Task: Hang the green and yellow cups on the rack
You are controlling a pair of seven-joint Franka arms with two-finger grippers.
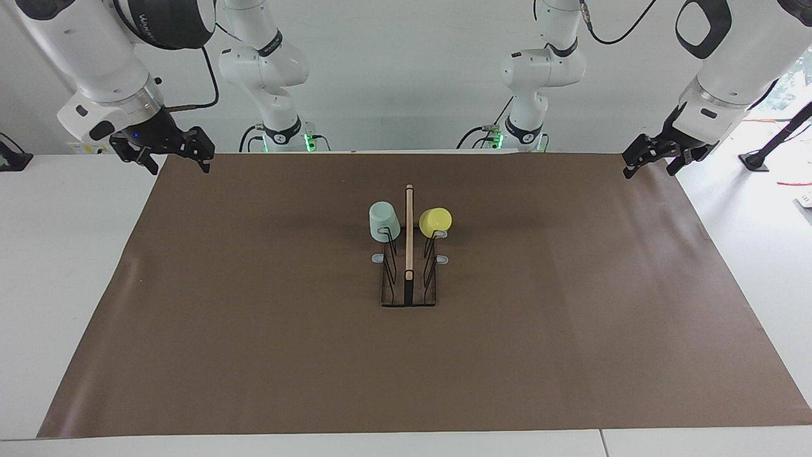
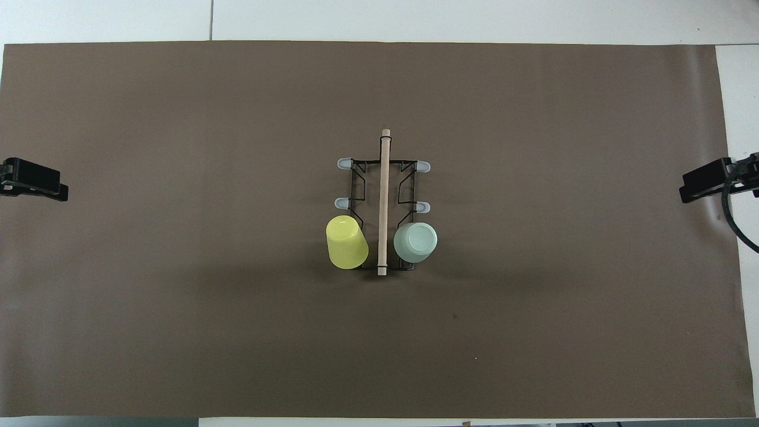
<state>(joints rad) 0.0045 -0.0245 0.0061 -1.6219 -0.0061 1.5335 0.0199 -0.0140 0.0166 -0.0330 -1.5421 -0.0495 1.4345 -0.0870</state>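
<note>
The black wire rack (image 1: pixel 409 279) with its wooden centre bar stands in the middle of the brown mat; it also shows in the overhead view (image 2: pixel 384 190). The mint green cup (image 1: pixel 384 221) (image 2: pixel 415 242) hangs upside down on the prong nearest the robots on the right arm's side. The yellow cup (image 1: pixel 435 219) (image 2: pixel 347 242) hangs tilted on the matching prong on the left arm's side. My right gripper (image 1: pixel 177 158) (image 2: pixel 708 184) is open, empty and raised over its end of the mat. My left gripper (image 1: pixel 650 164) (image 2: pixel 35 181) is open, empty and raised over its end.
The brown mat (image 1: pixel 254 317) covers most of the white table (image 1: pixel 63 254). The rack's other grey-tipped prongs (image 2: pixel 344 162) are bare. Wide open mat lies between the rack and each gripper.
</note>
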